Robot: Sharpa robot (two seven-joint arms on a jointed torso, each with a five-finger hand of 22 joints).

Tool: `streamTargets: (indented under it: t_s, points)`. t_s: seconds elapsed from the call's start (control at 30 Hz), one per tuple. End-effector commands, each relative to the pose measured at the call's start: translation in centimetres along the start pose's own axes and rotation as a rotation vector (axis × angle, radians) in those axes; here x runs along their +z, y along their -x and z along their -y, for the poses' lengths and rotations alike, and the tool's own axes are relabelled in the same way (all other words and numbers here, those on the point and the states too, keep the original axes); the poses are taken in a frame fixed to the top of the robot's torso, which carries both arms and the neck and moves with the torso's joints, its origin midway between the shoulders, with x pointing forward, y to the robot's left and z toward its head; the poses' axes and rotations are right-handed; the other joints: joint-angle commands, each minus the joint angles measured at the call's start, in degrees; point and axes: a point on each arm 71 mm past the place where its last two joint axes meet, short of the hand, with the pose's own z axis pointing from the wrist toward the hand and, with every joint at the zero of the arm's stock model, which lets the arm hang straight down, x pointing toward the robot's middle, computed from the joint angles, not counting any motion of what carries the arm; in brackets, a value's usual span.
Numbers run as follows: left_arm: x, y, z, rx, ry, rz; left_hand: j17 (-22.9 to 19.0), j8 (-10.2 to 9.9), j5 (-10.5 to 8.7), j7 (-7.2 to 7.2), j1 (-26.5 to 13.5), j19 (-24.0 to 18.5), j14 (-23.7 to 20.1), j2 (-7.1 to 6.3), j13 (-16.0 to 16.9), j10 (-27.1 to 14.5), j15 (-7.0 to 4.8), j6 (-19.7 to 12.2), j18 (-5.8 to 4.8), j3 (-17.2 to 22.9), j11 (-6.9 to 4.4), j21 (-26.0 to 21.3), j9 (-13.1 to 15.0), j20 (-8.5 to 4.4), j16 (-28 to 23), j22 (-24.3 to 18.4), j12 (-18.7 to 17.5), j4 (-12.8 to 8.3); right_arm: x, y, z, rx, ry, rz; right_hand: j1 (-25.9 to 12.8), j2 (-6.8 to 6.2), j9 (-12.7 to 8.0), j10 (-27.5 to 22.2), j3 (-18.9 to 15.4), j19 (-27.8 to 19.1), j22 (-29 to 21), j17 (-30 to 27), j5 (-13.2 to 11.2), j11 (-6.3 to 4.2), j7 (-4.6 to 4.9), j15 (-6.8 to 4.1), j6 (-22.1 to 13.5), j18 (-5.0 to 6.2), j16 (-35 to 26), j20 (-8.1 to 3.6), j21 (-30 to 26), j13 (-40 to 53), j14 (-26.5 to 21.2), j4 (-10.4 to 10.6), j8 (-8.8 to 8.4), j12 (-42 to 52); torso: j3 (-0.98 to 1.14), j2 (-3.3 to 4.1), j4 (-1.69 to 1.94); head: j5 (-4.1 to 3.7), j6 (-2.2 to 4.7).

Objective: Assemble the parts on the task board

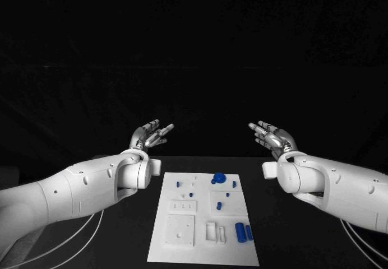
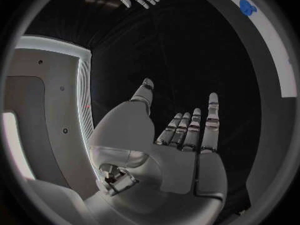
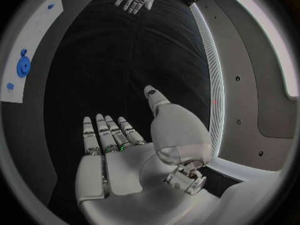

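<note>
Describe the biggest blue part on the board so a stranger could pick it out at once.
Start at the white task board lying in the middle of the black table. Go to its near right corner: the large blue part sits there. It is a cylinder and bulkier than the thin blue one beside it.

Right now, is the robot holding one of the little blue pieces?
No, both the left hand and the right hand are raised with spread, empty fingers, and the blue pieces lie on the white task board.
</note>
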Motion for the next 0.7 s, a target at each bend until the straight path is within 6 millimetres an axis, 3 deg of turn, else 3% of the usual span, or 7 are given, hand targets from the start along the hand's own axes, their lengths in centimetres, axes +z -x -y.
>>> streamTargets:
  t_s: [0.03,0.3,0.5,0.57,0.6,0.63,0.7]
  points:
    - [1.2,-0.1,0.3,0.001,0.02,-0.084,0.12,0.42,0.43,0.21,2.66,1.74,1.35,0.06,0.11,0.97,0.23,1.0,1.18,0.13,0.2,0.43,0.14,0.55,0.32,0.2,0.3,0.24,0.7,-0.3,0.2,0.004,-0.075,-0.184,2.82,0.21,0.14,1.15,0.66,1.06,0.13,0.15,0.64,0.53,3.68,0.62,1.1,1.18,0.35,0.39,0.46,0.13,1.33,-0.64,0.37,0.37,-0.02,-0.01,-0.02,0.02,-0.01]
    - [2.8,0.8,0.9,0.036,0.017,-0.082,0.19,0.46,0.43,0.55,2.81,1.99,2.83,0.42,0.14,1.61,0.32,1.53,1.27,0.05,0.47,0.54,0.17,0.53,0.38,0.24,0.33,0.14,2.0,1.3,-0.3,-0.028,-0.112,-0.227,6.04,-0.39,0.27,4.11,0.96,3.04,0.28,0.33,0.61,1.05,4.02,1.36,3.47,0.6,0.51,-0.43,1.0,0.3,4.9,-4.45,0.5,0.54,-0.02,-0.01,-0.02,0.02,-0.01]
    - [2.7,0.9,0.9,0.029,0.025,-0.112,0.66,0.73,0.64,2.25,4.15,4.82,12.57,1.82,0.55,10.15,1.18,5.91,2.19,-0.51,2.11,1.8,0.41,0.22,0.94,0.61,0.75,-1.16,2.4,2.1,-0.7,-0.248,-0.047,-0.191,9.44,-1.3,0.92,17.45,3.38,12.77,0.99,1.09,0.59,0.22,3.27,0.51,15.87,0.32,1.25,-2.5,3.52,0.91,21.1,-8.64,1.19,1.11,-0.06,-0.02,0.02,0.22,-0.69]
    - [2.6,1.0,0.9,0.032,0.025,-0.118,1.29,1.28,1.67,2.95,6.19,8.54,26.56,2.72,1.01,21.89,1.68,13.46,1.99,-0.43,2.59,3.98,0.85,-1.77,3.09,1.31,1.29,-2.7,2.5,2.0,-0.8,-0.325,-0.02,-0.197,9.72,-1.76,1.25,26.26,4.99,20.16,1.56,1.71,1.24,-0.98,2.6,-0.84,22.82,0.15,1.81,-3.71,5.41,1.32,32.2,-9.84,1.56,1.39,-0.13,0.0,-0.03,0.36,-0.75]
    - [2.6,1.1,1.0,0.034,0.025,-0.123,1.53,1.41,1.75,3.17,6.64,10.31,29.14,3.1,1.36,29.87,1.18,16.64,1.08,-0.58,2.54,5.07,1.03,-3.12,3.7,1.64,1.9,-3.14,2.5,1.9,-0.9,-0.374,-0.003,-0.203,9.35,-2.09,1.68,32.98,6.21,25.7,1.9,1.83,2.11,-1.77,2.18,-1.89,29.23,-0.13,1.82,-4.68,6.83,1.6,35.47,-10.5,1.83,1.64,-0.13,0.04,-0.06,0.43,-0.73]
    - [2.6,1.1,1.0,0.036,0.025,-0.126,1.51,1.43,1.8,3.14,7.01,11.6,30.62,3.45,1.38,32.3,0.8,18.97,0.06,-0.71,2.32,5.87,1.12,-4.32,3.56,1.86,2.0,-3.46,2.6,1.9,-0.9,-0.405,0.008,-0.207,9.19,-2.22,2.09,34.96,6.96,28.38,2.06,1.95,2.55,-2.19,1.85,-2.44,33.87,-0.26,1.99,-5.2,7.51,1.62,36.96,-10.86,2.18,1.8,-0.15,0.1,-0.08,0.48,-0.76]
    - [2.5,1.2,1.2,0.047,0.022,-0.135,2.06,2.92,1.98,2.78,8.04,15.17,36.37,4.35,1.37,38.28,-0.51,30.72,-2.78,-0.95,1.27,8.13,1.75,-8.03,4.04,2.51,2.39,-4.27,2.6,1.5,-1.1,-0.51,0.05,-0.224,8.77,-2.59,2.31,37.92,9.39,32.11,2.25,2.26,3.6,-3.23,1.19,-4.08,37.3,-0.5,2.4,-6.8,8.71,1.66,41.3,-11.85,2.35,1.93,-0.15,0.29,-0.18,0.68,-0.8]
